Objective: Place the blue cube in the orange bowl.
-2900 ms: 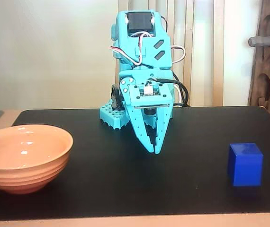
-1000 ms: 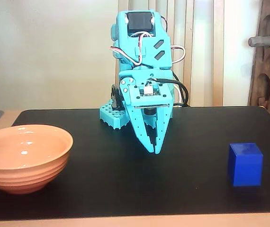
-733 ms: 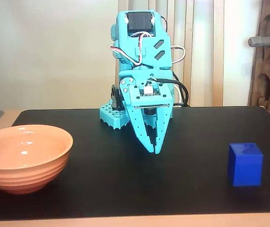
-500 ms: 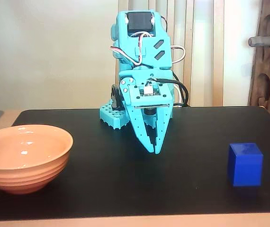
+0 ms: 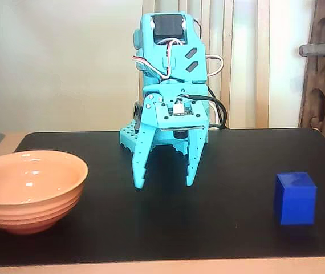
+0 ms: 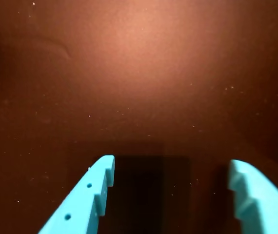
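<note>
Cube [image 5: 295,198] upright, corner edge forward

Black table [image 5: 236,154] (bearing blue cube [image 5: 295,198], orange bowl [image 5: 30,189]).

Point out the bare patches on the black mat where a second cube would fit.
In the fixed view, bare mat runs between the orange bowl and the blue cube, in front of the open gripper. More lies behind the cube at the right. Crowded: around the arm's base at the back.

The blue cube [image 5: 295,198] sits upright at right, well apart from the empty orange bowl [image 5: 30,190] at left.
</note>
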### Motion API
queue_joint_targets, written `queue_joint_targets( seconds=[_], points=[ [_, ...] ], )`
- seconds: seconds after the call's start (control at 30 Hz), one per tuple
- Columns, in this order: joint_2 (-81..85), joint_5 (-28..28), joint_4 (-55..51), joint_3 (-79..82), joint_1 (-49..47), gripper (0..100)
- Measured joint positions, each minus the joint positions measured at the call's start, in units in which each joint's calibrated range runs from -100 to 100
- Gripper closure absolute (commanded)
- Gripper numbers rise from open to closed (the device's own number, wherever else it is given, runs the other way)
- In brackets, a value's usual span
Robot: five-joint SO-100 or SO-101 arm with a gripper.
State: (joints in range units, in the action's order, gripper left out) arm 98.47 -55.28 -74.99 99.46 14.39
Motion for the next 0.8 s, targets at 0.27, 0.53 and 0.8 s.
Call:
queue_joint_targets(
  seconds=[0.27, 0.53, 0.8],
  points=[
    [0.0, 0.0, 0.0, 0.0, 0.0, 59],
    [0.0, 0.0, 0.0, 0.0, 0.0, 59],
    [0.0, 0.0, 0.6, 0.0, 0.0, 59]
  ],
)
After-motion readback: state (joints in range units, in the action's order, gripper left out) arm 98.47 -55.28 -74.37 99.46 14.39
